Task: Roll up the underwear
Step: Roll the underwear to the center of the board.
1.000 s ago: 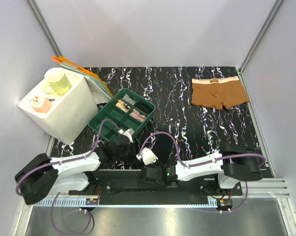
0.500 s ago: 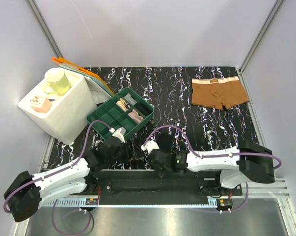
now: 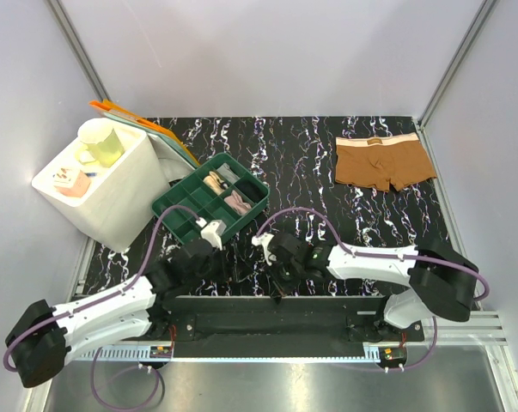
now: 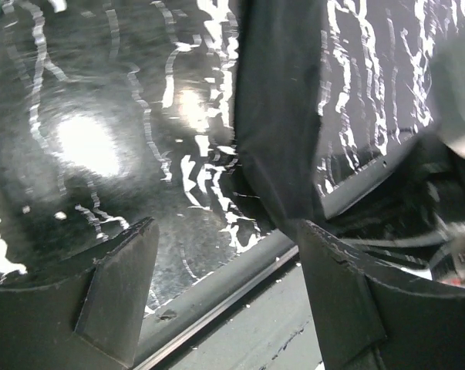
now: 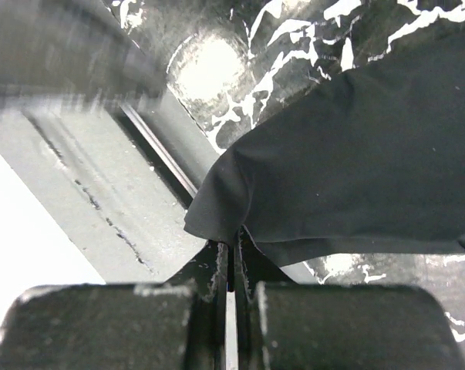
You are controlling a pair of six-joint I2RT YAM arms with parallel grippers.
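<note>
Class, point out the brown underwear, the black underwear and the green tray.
brown underwear (image 3: 383,163), top view, centre of its front.
black underwear (image 5: 355,154), right wrist view, middle of the cloth.
green tray (image 3: 188,180), top view, far-left rim.

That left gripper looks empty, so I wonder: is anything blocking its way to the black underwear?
Nothing visible does. The black underwear is right ahead of the open left gripper, with only bare table beside it. The right gripper pinches its edge.
</note>
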